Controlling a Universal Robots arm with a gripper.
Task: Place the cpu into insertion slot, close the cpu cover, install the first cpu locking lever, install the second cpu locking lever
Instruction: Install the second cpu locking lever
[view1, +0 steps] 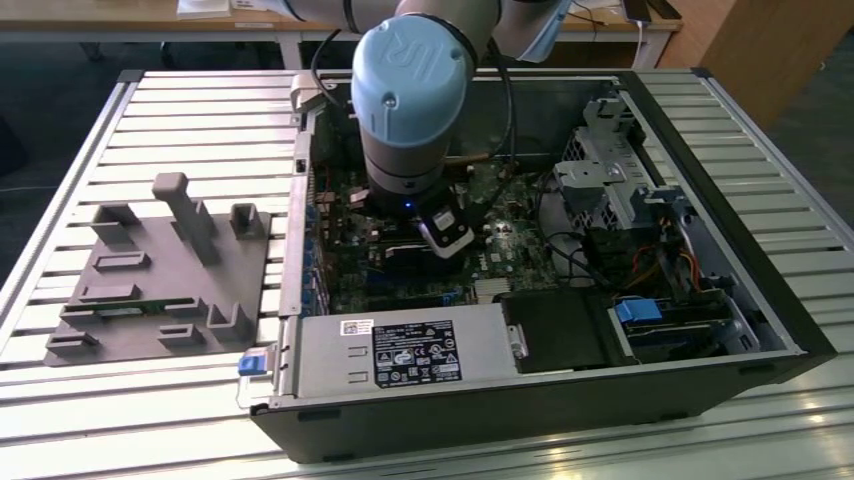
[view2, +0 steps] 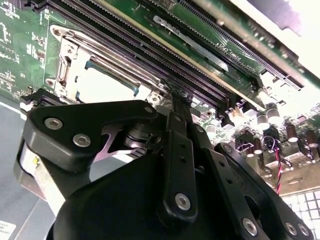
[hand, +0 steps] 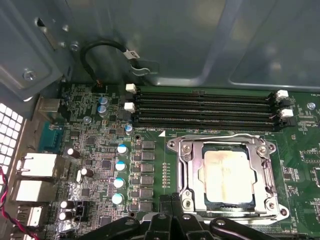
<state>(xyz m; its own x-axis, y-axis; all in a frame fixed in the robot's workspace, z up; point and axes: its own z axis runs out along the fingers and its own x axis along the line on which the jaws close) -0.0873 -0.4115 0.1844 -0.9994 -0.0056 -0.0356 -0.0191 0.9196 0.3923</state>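
The cpu (hand: 226, 174), a dull silver square, lies flat in the insertion slot (hand: 204, 148) on the green motherboard. It is also in the second wrist view (view2: 102, 86). The silvery cpu cover (hand: 187, 170) lies down around the chip, its cut-out framing the metal top. A thin wire lever (hand: 225, 136) runs along one edge of the cover. My gripper (hand: 175, 206) hangs just beside the socket's edge, black fingers drawn together with nothing between them. The second wrist view shows the gripper (view2: 176, 99) tip close to the socket corner. In the exterior view the gripper (view1: 403, 221) is inside the open case.
Black memory slots (hand: 205, 107) run alongside the socket. Upright capacitors (hand: 120, 165) stand on its other side. A power supply box (view1: 400, 355) and drive cage (view1: 601, 180) crowd the case. A grey fixture plate (view1: 160, 270) lies on the slatted table at the exterior view's left.
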